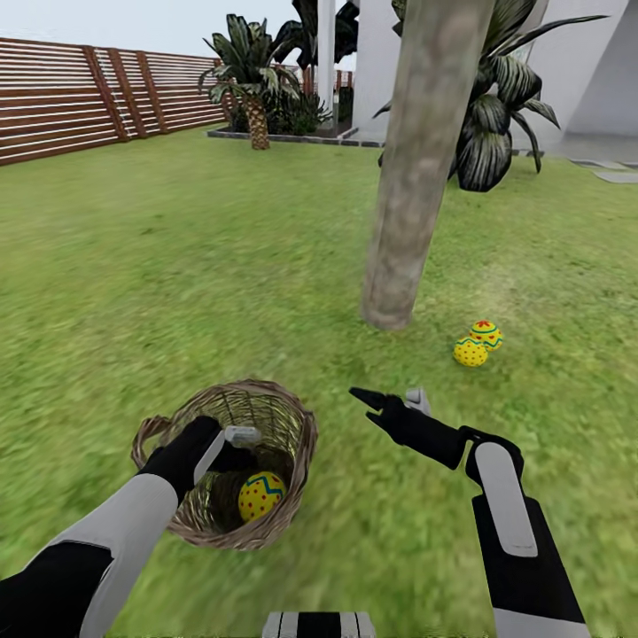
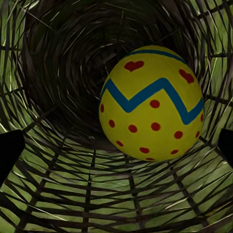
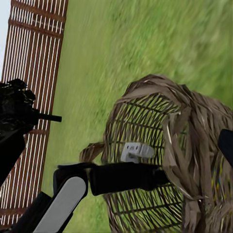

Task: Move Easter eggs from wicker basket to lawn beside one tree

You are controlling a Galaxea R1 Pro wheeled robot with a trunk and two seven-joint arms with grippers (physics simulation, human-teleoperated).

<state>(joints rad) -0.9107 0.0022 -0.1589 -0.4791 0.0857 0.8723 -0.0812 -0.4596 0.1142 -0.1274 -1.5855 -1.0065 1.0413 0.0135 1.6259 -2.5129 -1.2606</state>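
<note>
Left gripper (image 1: 232, 446) is down inside the wicker basket (image 1: 297, 440) with its fingertips (image 2: 10, 148) spread wide on either side of the last Easter egg (image 1: 261, 495), not yet closed on it, so you look lined up for the third pick. Your right gripper (image 1: 391, 400) hangs open and empty over the lawn (image 1: 177, 283) between the basket and the tree (image 1: 416, 168), whose trunk already has two eggs (image 1: 477, 344) lying just beside its base. Left wrist view gives you the egg close up against the weave, right of centre between the tips; head view alone shows the placed pair, and the right wrist view shows the left arm (image 3: 121, 177) entering over the rim.
</note>
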